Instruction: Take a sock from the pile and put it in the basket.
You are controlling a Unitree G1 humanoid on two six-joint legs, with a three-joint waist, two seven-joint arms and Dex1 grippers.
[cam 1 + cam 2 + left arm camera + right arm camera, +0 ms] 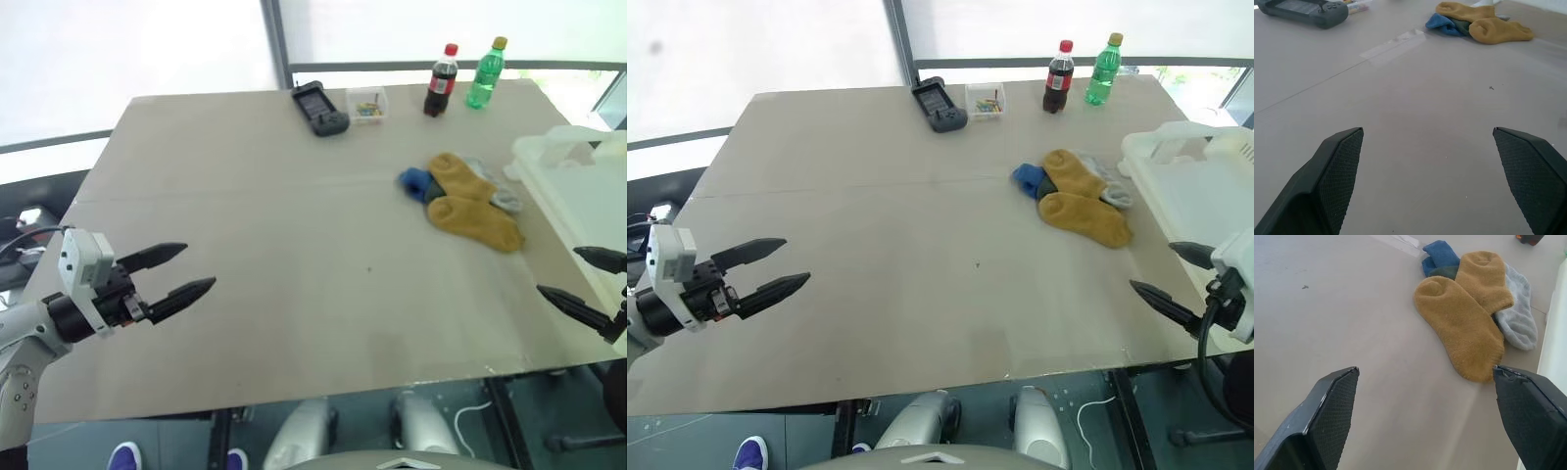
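Observation:
The pile (468,201) lies on the right half of the table: two mustard-yellow socks (1465,328) on top, a blue one (1440,255) and a light grey one (1518,316) poking out beside them. The basket (578,196), a large whitish translucent bin, stands just right of the pile at the table's right edge. My left gripper (199,267) hovers open over the table's near left side, far from the socks and holding nothing. My right gripper (556,271) is open too, near the front right corner beside the basket, with the socks a short way beyond its fingertips (1342,396).
At the back of the tan table (294,255) stand a cola bottle (442,80), a green bottle (486,73), a small clear box of coloured bits (367,105) and a black handheld device (320,108). A strip of tape (1393,44) crosses the tabletop.

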